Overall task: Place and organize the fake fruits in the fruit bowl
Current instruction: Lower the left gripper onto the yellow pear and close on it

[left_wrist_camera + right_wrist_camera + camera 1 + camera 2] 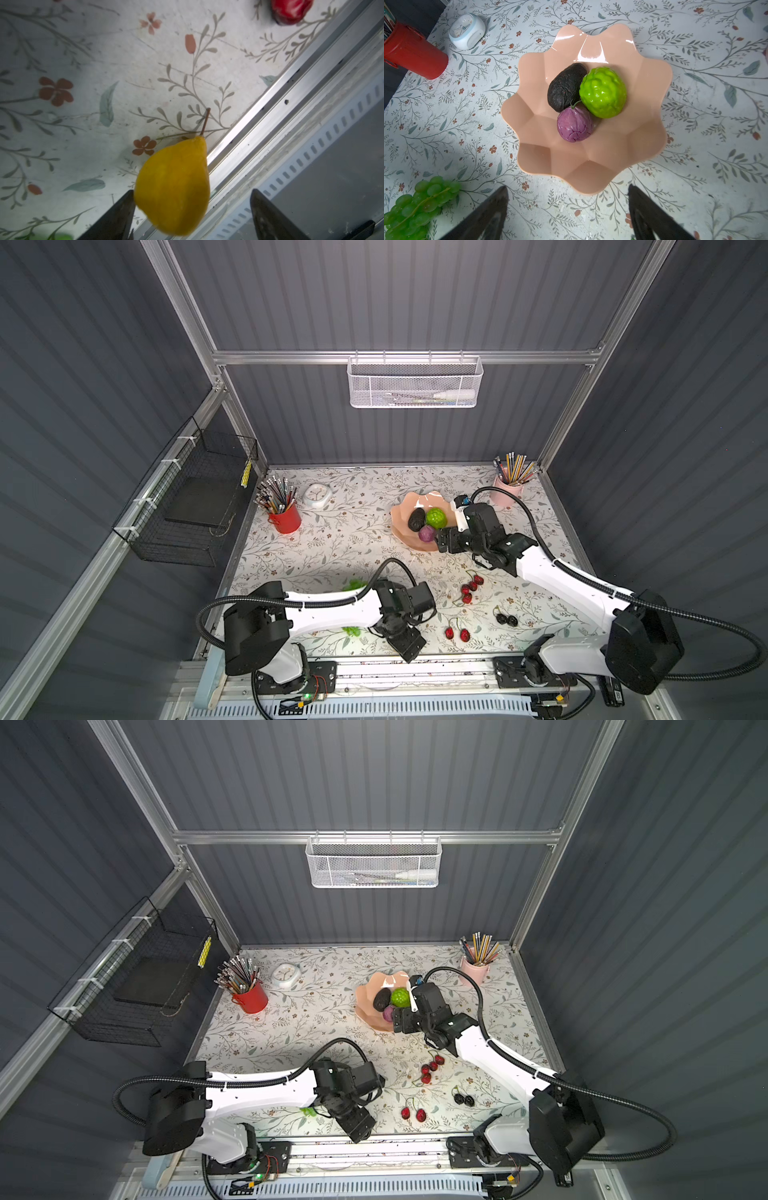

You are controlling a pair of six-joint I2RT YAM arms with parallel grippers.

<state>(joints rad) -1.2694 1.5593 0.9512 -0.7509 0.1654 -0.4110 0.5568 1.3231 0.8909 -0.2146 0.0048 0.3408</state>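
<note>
Now: left gripper (pixel 192 191) wide, straddling yellow fruit (pixel 172 187) for pickup, contact unclear; right gripper (pixel 568 187) wide, empty, beside part-filled fruit bowl (pixel 643 128), leaving drop path free.

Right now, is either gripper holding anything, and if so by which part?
Nothing is held. The left gripper stands open around the yellow pear, not closed on it; the right gripper hangs open and empty near the pink bowl.

Lab robot cell: grey panel walls (pixel 374 302) on aluminium frame (pixel 407 357) enclose floral tabletop (pixel 340 539); mounting rail (pixel 259 124) just beside left gripper (pixel 191 192).
</note>
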